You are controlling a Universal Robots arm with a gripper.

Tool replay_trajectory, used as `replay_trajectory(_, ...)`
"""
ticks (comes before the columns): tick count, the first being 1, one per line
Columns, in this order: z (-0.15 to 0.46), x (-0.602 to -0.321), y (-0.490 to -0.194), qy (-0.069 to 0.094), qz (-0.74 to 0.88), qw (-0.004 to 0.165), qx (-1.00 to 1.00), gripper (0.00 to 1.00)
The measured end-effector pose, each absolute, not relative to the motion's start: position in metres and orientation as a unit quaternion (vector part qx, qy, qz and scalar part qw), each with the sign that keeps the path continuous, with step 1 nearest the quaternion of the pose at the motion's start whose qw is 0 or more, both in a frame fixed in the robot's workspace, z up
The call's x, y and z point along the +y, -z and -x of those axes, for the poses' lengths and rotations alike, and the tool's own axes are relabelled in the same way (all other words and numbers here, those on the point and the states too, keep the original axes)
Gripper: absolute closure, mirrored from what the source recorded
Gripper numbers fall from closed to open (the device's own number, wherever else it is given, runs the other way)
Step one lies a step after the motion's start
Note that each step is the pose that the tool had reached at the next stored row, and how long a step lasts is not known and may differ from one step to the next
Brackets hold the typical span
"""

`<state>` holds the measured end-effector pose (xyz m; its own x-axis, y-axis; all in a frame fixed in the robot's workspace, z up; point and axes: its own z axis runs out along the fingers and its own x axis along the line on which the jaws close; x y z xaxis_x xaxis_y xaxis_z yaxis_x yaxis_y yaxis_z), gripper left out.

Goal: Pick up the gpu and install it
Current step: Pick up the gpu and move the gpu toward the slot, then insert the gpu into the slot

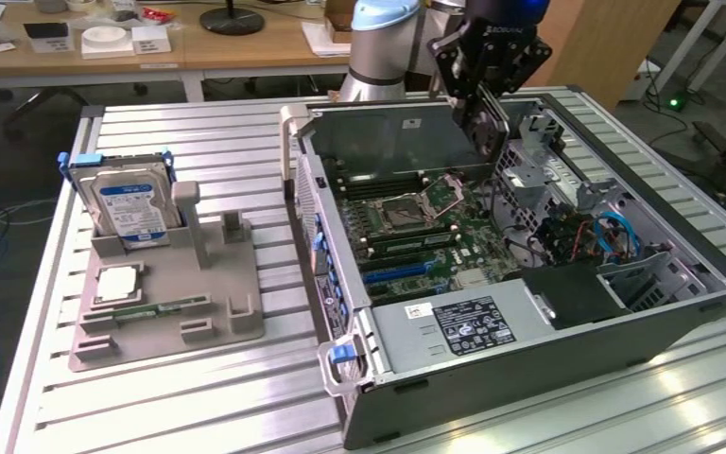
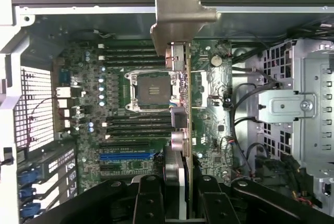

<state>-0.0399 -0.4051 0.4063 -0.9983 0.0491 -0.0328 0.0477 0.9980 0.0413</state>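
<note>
Gpu: held in the air above the open computer case, over the far part of its interior, not seated in any slot.
End effector: closed narrowly on the gpu with a finger on each flat face, so the thin card is kept on edge rather than lying flat.
Bracket: the silver end is carried farthest from the fingers, near one wall of the case and clear of the grip.
Motherboard: laid flat on the case's floor beneath the card. The processor socket is seen just beside the card's edge, and the blue slot lies closer to the fingers.
Alignment: whether the card stands over its slot cannot be told.
Holder: set on the bench well apart from the case, at the exterior view's left of it. The hard drive is propped upright in it, judged ready for grasping.
Stage: the pick-up is judged done and the installing not done.
</note>
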Motion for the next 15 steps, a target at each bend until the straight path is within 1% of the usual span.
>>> replay_trajectory(15,0.0347,-0.4051,-0.4063,-0.020,-0.024,0.017,0.999,0.71)
